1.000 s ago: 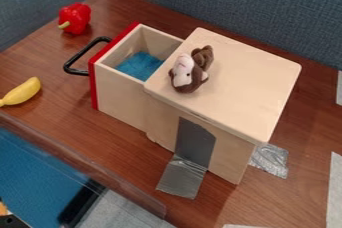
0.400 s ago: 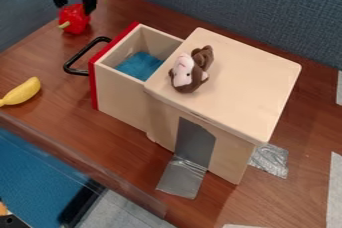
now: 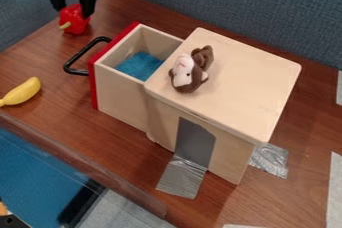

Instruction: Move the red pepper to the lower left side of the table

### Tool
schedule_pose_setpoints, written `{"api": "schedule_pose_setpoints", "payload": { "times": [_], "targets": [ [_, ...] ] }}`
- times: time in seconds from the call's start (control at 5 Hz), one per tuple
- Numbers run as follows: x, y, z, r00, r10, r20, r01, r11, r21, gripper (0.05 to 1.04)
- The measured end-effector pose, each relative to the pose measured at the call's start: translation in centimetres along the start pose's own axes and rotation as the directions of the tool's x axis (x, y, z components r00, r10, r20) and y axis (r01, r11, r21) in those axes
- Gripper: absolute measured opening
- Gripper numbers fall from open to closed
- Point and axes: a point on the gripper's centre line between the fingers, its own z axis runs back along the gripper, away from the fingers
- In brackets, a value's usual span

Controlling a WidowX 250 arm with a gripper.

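red bell pepper (image 3: 74,20) sits between my wide-spread fingers (image 3: 88,6); if i close too high, its rounded top could slip free.

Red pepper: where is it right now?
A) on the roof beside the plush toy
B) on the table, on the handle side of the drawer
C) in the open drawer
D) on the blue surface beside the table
B. The red pepper is on the wooden table, past the black handle, with the gripper at it.

Soft light brightens the box top (image 3: 247,77), leaves its front duller, and glints on tape (image 3: 270,161).
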Motion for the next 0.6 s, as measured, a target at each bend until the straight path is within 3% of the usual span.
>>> {"api": "schedule_pose_setpoints", "payload": {
  "times": [0.2,0.4,0.6],
  "targets": [
    [-0.25,-0.26,-0.39,1.000,-0.004,-0.020,0.005,1.000,0.015,0.950],
    [-0.13,-0.45,-0.32,1.000,-0.004,-0.017,0.005,1.000,0.015,0.827],
    [-0.13,-0.52,-0.51,1.000,0.003,-0.011,-0.003,1.000,0.008,0.826]
  ]
}}
